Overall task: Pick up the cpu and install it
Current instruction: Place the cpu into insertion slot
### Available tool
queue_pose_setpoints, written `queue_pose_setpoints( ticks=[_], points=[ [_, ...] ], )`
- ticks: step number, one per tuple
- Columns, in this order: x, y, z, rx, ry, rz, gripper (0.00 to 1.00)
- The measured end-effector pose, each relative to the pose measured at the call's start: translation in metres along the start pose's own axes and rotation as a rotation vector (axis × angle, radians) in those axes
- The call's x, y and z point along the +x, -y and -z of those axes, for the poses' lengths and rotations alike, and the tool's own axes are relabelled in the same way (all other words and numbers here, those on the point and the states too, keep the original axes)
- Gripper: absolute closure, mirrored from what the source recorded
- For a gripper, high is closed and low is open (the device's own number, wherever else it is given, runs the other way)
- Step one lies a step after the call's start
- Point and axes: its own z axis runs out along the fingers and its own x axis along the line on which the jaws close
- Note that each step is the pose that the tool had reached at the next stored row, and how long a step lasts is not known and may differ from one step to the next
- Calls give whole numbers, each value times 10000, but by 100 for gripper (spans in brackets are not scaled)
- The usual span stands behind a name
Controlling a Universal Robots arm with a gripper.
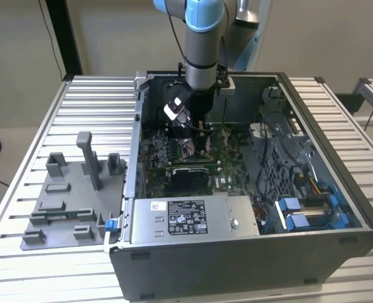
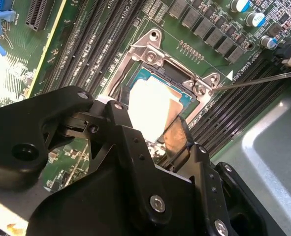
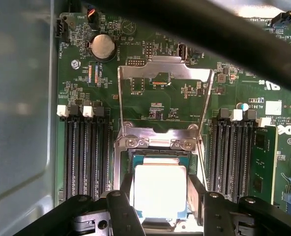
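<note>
- Gripper (image 3: 160, 199): fingers (image 3: 195, 194) narrow, pinching cpu (image 3: 160, 189) at two opp. edges.
- Cpu: over socket (image 3: 155, 143), inside open case (image 1: 337, 221); seated or a hair above, can't tell.
- Risk: tilt/offset at contact, likely bent socket pins (unforgiving part).
- Risk: chip corner catches socket edge, slips in grip.
- Risk: load plate (image 3: 160, 73), flipped open, falls onto fingers.
</note>
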Motion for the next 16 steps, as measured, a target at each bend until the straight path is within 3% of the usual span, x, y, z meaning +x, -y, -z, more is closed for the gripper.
queue_pose_setpoints(
  ticks=[16],
  points=[
    [15,-7,-13,1,6,1,100]
  ],
)
